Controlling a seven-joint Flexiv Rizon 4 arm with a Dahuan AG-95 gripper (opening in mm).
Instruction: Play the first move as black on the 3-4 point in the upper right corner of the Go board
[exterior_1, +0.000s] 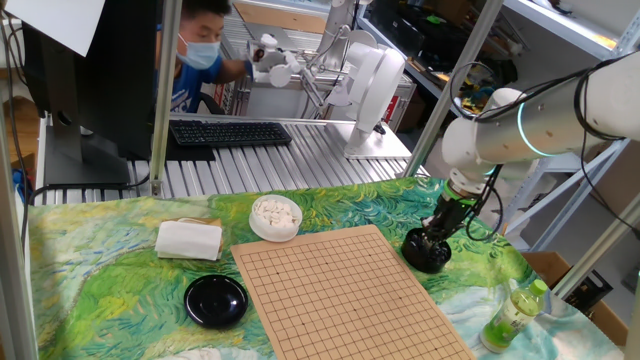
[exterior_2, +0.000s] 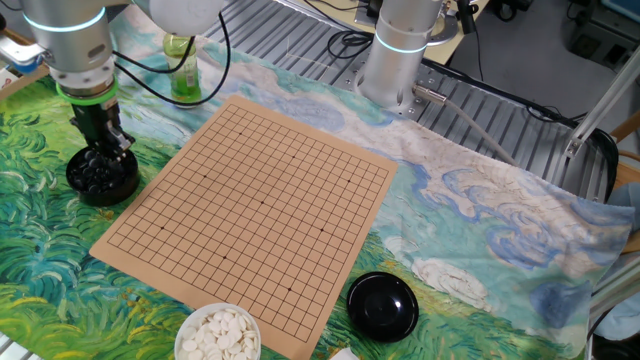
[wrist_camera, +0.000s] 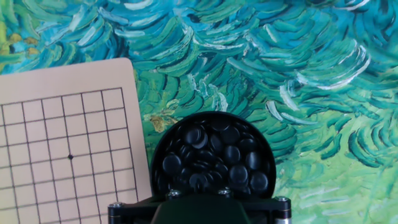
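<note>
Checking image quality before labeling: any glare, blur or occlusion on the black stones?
Hand view: black stones sharp, small glints, gripper body hides the bowl's near edge. One fixed view: bowl small, stones unresolved. Other fixed view: gripper covers part of them; lighting even.

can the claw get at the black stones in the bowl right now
Probably yes. The claw hangs right over the open bowl of black stones, and nothing covers them; the lid lies beside the board.
</note>
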